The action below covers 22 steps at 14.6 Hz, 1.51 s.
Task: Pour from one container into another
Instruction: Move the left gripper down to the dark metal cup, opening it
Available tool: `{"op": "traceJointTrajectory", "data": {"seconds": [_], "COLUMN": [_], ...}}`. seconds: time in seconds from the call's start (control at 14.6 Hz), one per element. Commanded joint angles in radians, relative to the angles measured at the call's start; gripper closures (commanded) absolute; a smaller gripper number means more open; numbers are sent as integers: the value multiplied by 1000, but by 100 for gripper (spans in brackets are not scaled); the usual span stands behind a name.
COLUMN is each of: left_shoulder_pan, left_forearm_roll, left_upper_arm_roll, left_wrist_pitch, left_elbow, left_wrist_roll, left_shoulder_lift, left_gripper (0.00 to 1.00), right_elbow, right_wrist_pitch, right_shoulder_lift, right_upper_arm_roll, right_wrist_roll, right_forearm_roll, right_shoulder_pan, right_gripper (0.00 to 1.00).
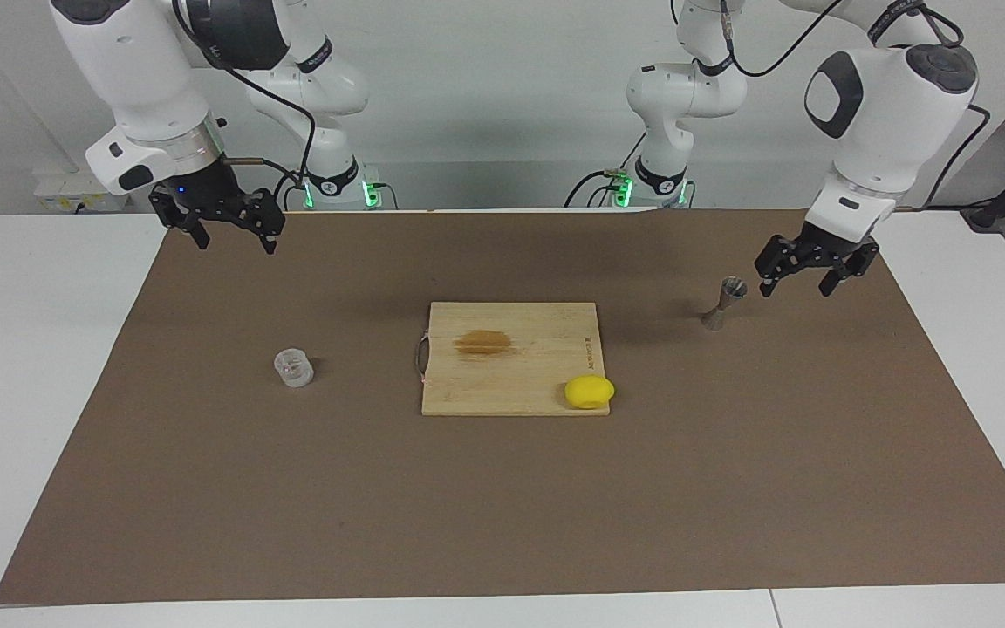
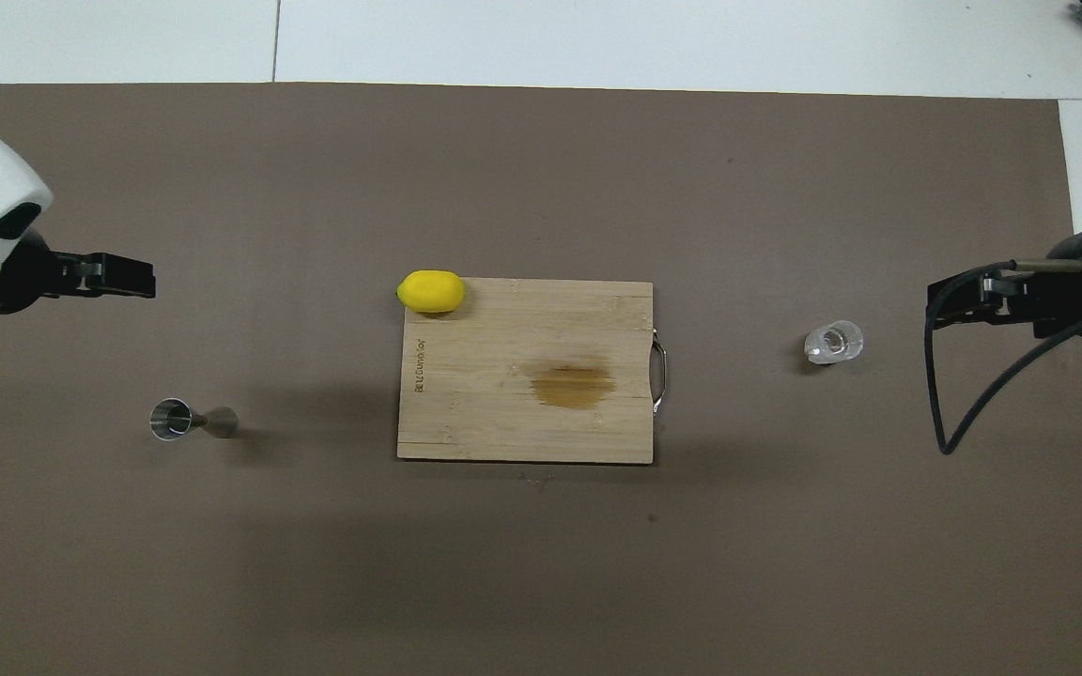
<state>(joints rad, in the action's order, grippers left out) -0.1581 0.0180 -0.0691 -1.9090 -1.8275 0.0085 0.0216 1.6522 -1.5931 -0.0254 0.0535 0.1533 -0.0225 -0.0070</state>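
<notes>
Now both claws hang open and empty above the brown mat, the left claw (image 1: 810, 272) just beside the upright metal jigger (image 1: 725, 303), the right claw (image 1: 230, 230) well apart from the glass cup (image 1: 294, 367).

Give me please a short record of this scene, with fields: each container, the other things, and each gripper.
glass cup: upright on the brown mat, toward the right arm's end
jigger: upright on the mat, toward the left arm's end
cutting board: mid-table, between the two containers
lemon: on the board's corner farthest from the robots
left gripper: open, holding nothing, in the air beside the jigger
right gripper: open, holding nothing, above the mat
pouring: not begun
</notes>
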Motion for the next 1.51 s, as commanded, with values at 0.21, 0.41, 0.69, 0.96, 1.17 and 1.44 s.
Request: {"op": "traceJointTrajectory", "data": {"seconds": [0.21,0.41,0.69,0.96,1.17,1.44], "left_shoulder_pan": [-26,0,129,294,420,518], "left_forearm_roll": [-24,46,215,387,505,655], "left_upper_arm_roll": [-14,-17,-15,-15,-15,-17], "left_wrist_pitch": [96,100,120,186,266,355], "left_elbow": [14,4,11,16,19,13], "left_wrist_roll": [30,60,262,577,842,1163], "left_shoulder_lift": [21,26,15,-24,-69,-106], "left_gripper": [0,0,0,0,0,0], "right_elbow": [21,21,21,21,21,21], "right_wrist_pitch": [-18,-16,-18,-16,-16,-18], "right_shoulder_lift": [-13,-13,-13,-13,-13,-13], "right_upper_arm_roll": [3,3,3,3,3,3], "right_wrist_roll": [-6,-6,-6,-6,-6,-6], "right_forearm_roll": [19,19,19,19,21,19], "right_shoulder_pan": [-13,-13,-13,-13,-13,-13], "right_gripper": [0,0,0,0,0,0]}}
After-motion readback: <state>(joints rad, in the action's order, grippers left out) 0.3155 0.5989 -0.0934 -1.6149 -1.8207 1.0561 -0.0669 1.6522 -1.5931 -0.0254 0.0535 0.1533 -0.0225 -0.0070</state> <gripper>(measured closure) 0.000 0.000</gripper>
